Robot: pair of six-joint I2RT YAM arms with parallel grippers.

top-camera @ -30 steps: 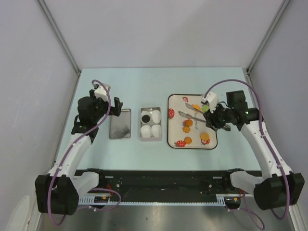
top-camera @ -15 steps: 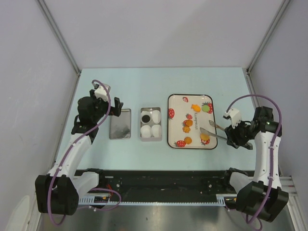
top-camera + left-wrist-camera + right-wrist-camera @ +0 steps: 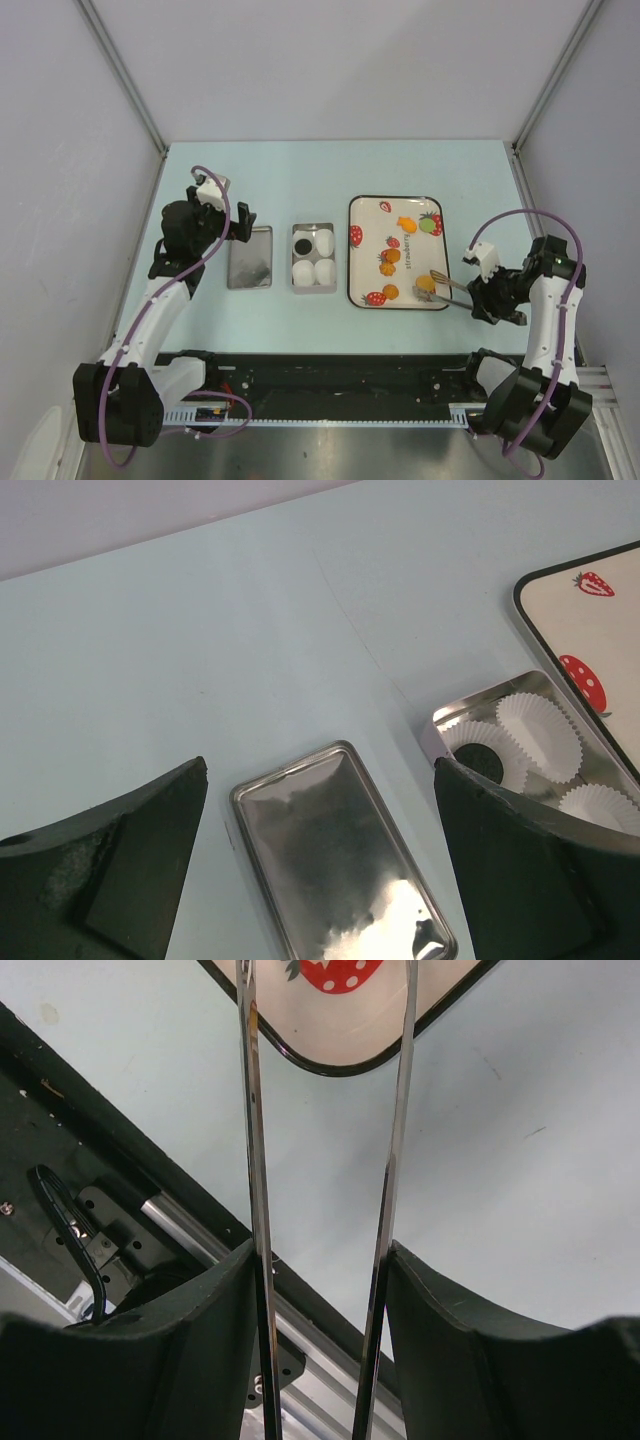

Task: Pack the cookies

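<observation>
The black cookie (image 3: pixel 302 245) sits in a white paper cup in the open tin (image 3: pixel 312 280); it also shows in the left wrist view (image 3: pixel 483 763). Orange cookies (image 3: pixel 390 256) (image 3: pixel 427 287) and a green one (image 3: pixel 427 226) lie on the fruit-print tray (image 3: pixel 356 268), hard to tell from the prints. My right gripper (image 3: pixel 478 296) (image 3: pixel 320 1260) holds metal tongs (image 3: pixel 252 1110). The tongs' arms stand apart, with their tips by the near-right orange cookie. My left gripper (image 3: pixel 238 226) (image 3: pixel 320 770) is open and empty over the tin lid (image 3: pixel 340 865).
Three more white paper cups (image 3: pixel 324 268) fill the tin. The tin lid (image 3: pixel 250 258) lies flat left of the tin. The black front rail (image 3: pixel 150 1220) runs under the right wrist. Grey walls close in both sides and the back.
My right arm swung from over the tray's back part out to the right and nearer. The tongs' tips now sit at the tray's near-right corner. The left arm has not moved.
</observation>
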